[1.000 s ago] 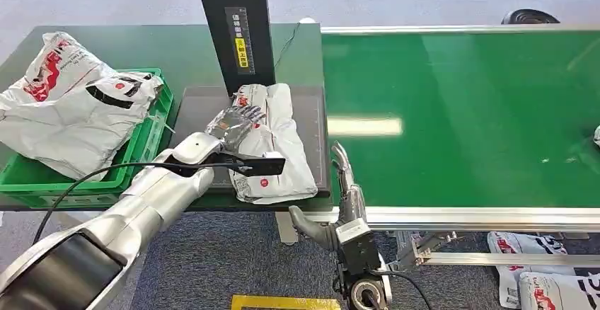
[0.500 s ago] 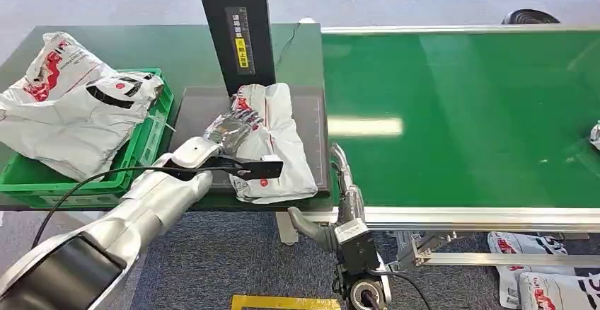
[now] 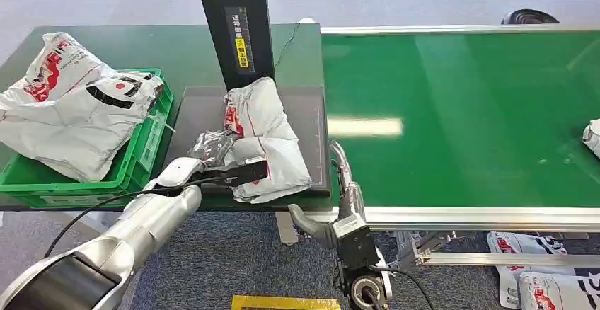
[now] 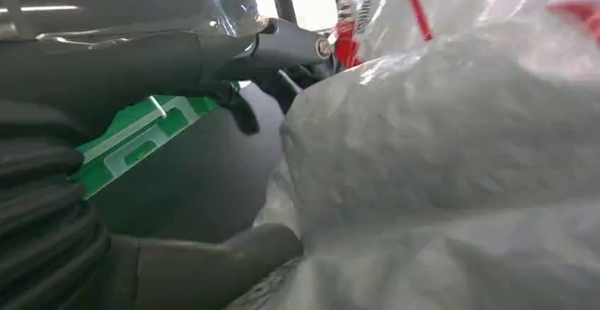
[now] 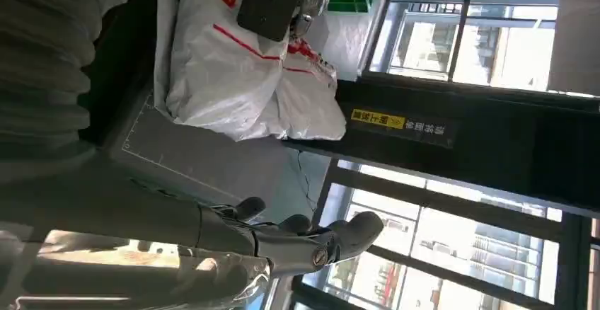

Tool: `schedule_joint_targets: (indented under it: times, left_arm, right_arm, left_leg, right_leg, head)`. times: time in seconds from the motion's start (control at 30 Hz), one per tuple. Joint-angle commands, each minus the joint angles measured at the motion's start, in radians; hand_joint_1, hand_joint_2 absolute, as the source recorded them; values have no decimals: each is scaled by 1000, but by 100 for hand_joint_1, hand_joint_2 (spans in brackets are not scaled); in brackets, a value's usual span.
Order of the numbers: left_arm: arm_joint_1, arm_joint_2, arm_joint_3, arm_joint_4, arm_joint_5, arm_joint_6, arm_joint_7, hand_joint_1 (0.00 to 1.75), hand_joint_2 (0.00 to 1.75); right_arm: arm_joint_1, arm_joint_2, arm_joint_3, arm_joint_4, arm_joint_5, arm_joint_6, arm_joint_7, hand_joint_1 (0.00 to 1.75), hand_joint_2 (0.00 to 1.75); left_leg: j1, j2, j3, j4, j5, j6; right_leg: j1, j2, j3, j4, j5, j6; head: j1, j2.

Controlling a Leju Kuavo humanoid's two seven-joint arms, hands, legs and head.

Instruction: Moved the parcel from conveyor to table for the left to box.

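A white plastic parcel [image 3: 267, 136] with red print lies on the dark mat [image 3: 311, 122] at the table's right end, beside the conveyor. My left hand [image 3: 214, 144] grips its left edge, which is bunched and raised. In the left wrist view the thumb [image 4: 212, 264] is under the parcel [image 4: 439, 147] and the fingers [image 4: 240, 108] curl over its edge. My right hand [image 3: 341, 182] stands upright by the mat's right edge, fingers together and thumb out, holding nothing. The right wrist view shows that hand [image 5: 283, 243] and the parcel [image 5: 233, 62] beyond it.
A green crate [image 3: 145, 147] heaped with white parcels [image 3: 71, 105] stands left of the mat. A black post [image 3: 237, 27] rises behind the mat. Another parcel [image 3: 593, 136] sits at the green conveyor's [image 3: 460, 112] far right. More parcels [image 3: 538, 278] lie on the floor.
My left hand has drawn back toward me along the parcel's left side, and that side has bunched up and lifted. The parcel at the conveyor's far right has come further in.
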Motion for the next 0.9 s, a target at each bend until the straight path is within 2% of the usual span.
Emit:
schedule_joint_targets:
  times: [0.03, 0.4, 0.73, 0.83, 0.9]
  left_arm:
    - [25, 16, 66, 45, -16, -1, -5, 175, 175]
    - [25, 12, 99, 43, -26, 4, -11, 175, 175]
    - [21, 13, 175, 27, -38, 89, -4, 175, 175]
    - [-1, 8, 220, 18, -18, 105, -17, 175, 175]
    - [-17, 4, 300, -4, 56, 130, -57, 175, 175]
  right_arm:
    - [5, -20, -23, -14, 6, 1, 7, 0, 175]
    - [16, -23, -21, -27, 9, -3, 8, 0, 175]
    - [20, -19, -21, -31, 10, -7, 9, 0, 175]
    - [20, -18, -21, -28, 11, -7, 11, 0, 175]
    - [21, -17, -20, -27, 12, -7, 11, 0, 175]
  left_leg:
    - [0, 1, 3, -1, 0, 0]
    - [0, 1, 2, -1, 0, 0]
    - [1, 1, 2, 0, 0, 0]
    - [1, 0, 1, 1, 0, 0]
    - [1, 0, 1, 0, 0, 0]
  right_leg:
    - [1, 1, 3, -2, 1, -3]
    - [1, 0, 2, -1, 0, -2]
    - [1, 0, 2, -1, 0, -3]
    - [1, -1, 1, 0, 0, -2]
    - [1, -1, 1, 0, 0, -2]
  head:
    - [0, 0]
    - [0, 0]
    - [0, 0]
    - [0, 0]
    - [0, 0]
